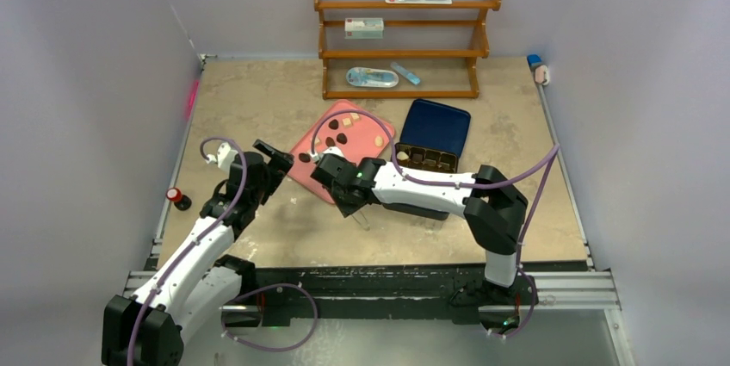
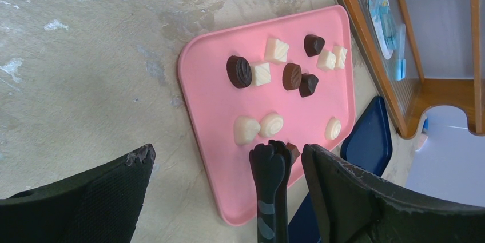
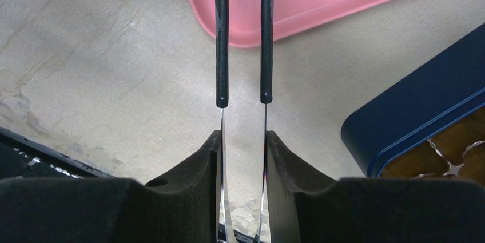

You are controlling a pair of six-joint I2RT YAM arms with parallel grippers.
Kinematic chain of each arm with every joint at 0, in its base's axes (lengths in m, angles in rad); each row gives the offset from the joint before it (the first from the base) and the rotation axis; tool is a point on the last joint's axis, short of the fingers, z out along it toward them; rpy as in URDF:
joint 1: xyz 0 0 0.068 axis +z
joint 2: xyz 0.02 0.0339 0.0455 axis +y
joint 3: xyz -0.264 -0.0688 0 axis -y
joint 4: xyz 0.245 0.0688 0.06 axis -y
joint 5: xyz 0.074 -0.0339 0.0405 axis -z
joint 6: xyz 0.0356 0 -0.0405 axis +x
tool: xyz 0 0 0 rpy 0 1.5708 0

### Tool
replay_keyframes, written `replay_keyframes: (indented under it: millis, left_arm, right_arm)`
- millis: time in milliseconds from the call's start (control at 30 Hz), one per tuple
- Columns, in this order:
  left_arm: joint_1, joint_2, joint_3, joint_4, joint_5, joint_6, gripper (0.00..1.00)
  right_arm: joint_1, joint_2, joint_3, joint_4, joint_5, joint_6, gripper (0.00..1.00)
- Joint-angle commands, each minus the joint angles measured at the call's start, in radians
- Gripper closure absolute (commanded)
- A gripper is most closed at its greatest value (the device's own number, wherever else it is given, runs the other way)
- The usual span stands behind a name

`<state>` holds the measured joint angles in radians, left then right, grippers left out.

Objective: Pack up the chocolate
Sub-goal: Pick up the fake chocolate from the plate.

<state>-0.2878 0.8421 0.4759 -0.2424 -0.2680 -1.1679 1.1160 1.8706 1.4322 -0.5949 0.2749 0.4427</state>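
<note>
Several small dark brown and cream-white chocolates lie on the pink tray, which also shows in the top view. My right gripper is shut on metal tongs with black tips. The tips reach over the tray's near edge and are beside a dark chocolate, clear of it. My left gripper is open and empty, hovering at the tray's left edge. The dark gridded box with its blue lid stands right of the tray.
A wooden shelf with packets stands at the back, close behind the tray and the box. A small red-capped bottle is at the table's left edge. A blue and white item lies at the far right corner.
</note>
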Motion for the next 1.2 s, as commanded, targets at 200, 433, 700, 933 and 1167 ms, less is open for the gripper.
replay_keyframes:
  millis: [200, 433, 700, 933, 1167]
  left_arm:
    - [0.009, -0.001, 0.02, 0.011, -0.005, -0.004, 0.0]
    - [0.009, -0.001, 0.017, 0.008, -0.005, -0.004, 0.0]
    - [0.009, 0.0, 0.015, 0.012, -0.005, -0.005, 0.0]
    - [0.009, 0.002, 0.011, 0.015, -0.005, -0.007, 0.0]
    - [0.009, 0.009, 0.008, 0.022, -0.005, -0.007, 0.0]
  right_arm:
    - [-0.005, 0.003, 0.055, -0.041, -0.02, -0.016, 0.61]
    - [-0.016, 0.02, 0.06, -0.043, -0.03, -0.014, 0.58]
    - [-0.036, 0.056, 0.078, -0.032, -0.047, -0.017, 0.57]
    - [-0.057, 0.095, 0.111, -0.034, -0.059, -0.027, 0.58]
    - [-0.064, 0.124, 0.158, -0.05, -0.066, -0.041, 0.59]
